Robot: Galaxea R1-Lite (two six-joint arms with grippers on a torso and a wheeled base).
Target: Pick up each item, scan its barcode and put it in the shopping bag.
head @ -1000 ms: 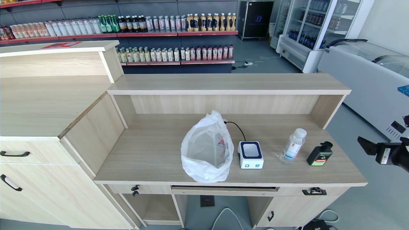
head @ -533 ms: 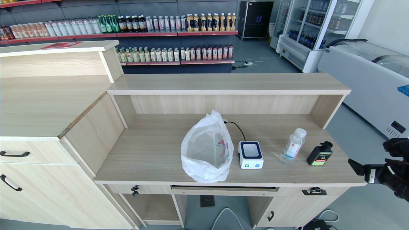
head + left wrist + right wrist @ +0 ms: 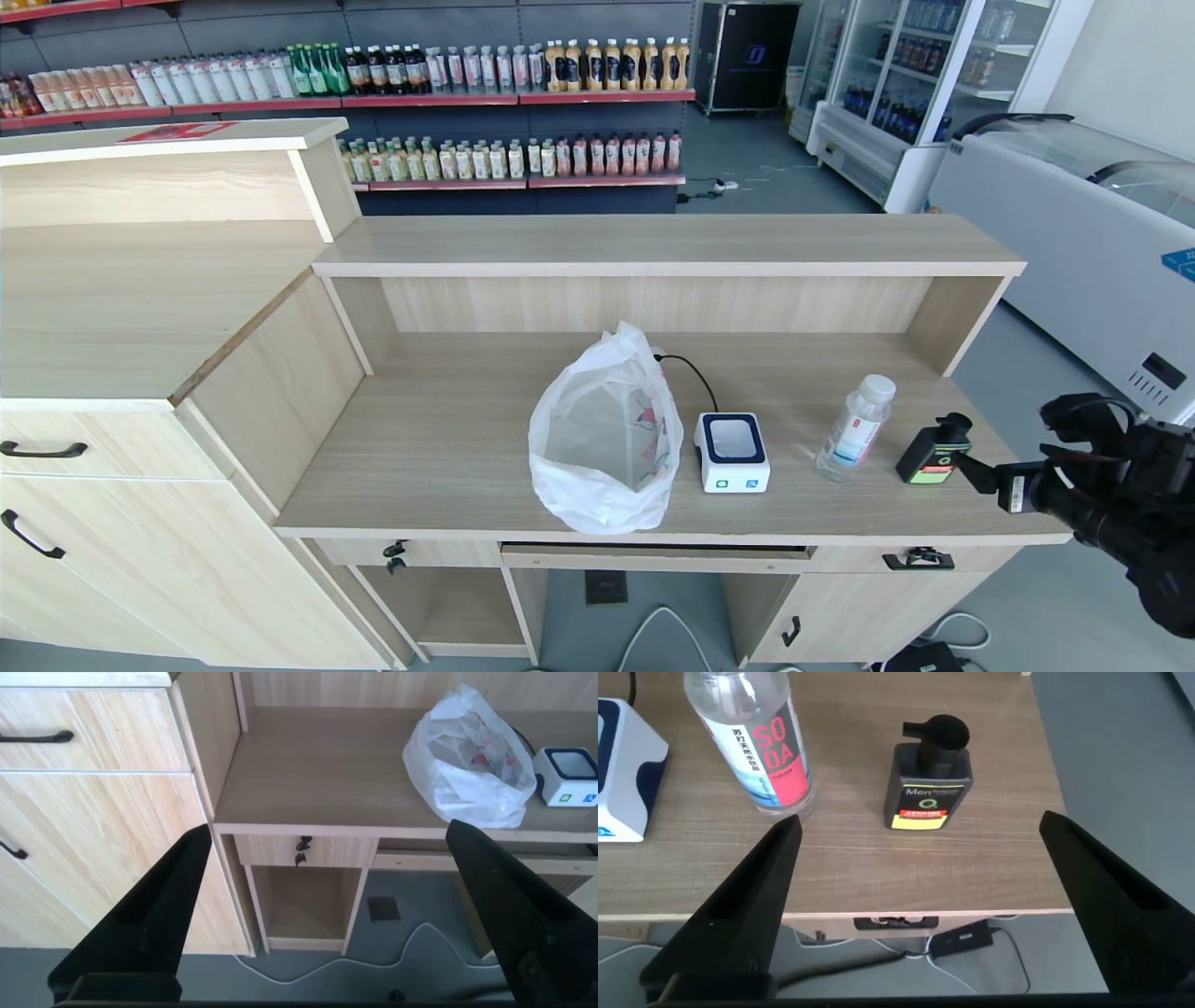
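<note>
Shop checkout counter (image 3: pixel 448 439) in pale wood, drink shelves (image 3: pixel 420 98) behind. On counter, left to right: white shopping bag (image 3: pixel 602 439) standing open; small white scanner (image 3: pixel 733 453) just beside bag; clear water bottle (image 3: pixel 856 427) upright; black pump bottle (image 3: pixel 934 455) upright near right end. Right gripper (image 3: pixel 920 826) spread wide, empty, at counter's right end, pointed at pump bottle, close but apart. Left gripper (image 3: pixel 329 829) spread wide, empty, out before counter's left front corner.
</note>
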